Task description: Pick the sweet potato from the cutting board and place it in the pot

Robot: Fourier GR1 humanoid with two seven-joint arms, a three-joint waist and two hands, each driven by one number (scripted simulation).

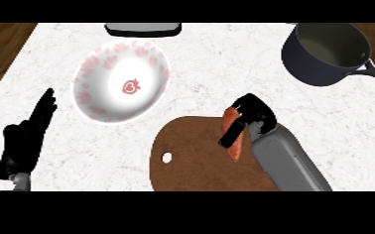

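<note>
Right hand (250, 115), black, over the upper right part of the round brown wooden cutting board (194, 158), fingers curled round the orange elongated sweet potato (233, 135). Potato partly hidden under the fingers; whether it is lifted clear of the board cannot be told. Dark grey metal pot (322, 54) well apart, up and to the right of that hand. White bowl with pink floral pattern (121, 82) to its left. Left hand (26, 139) resting at the left edge, fingers straight, released.
</note>
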